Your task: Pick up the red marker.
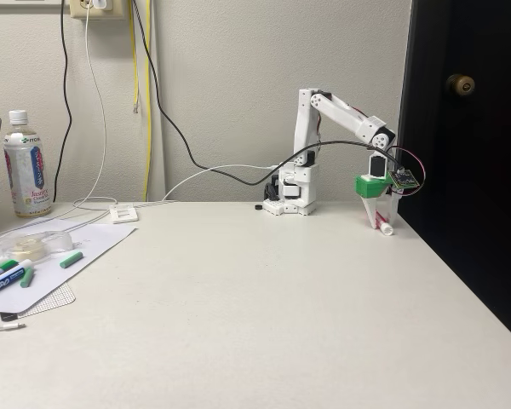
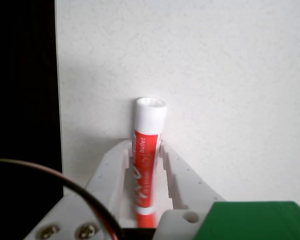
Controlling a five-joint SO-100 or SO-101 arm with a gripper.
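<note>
My pincer pinching red marker, lower centre of wrist view. Risk: smooth barrel slipping out on lift; table edge close at left.

The white table carries markers on paper, a bottle and the arm's base.

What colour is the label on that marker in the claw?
Red, on the short white-barrelled marker; clearest in the wrist view.
</note>
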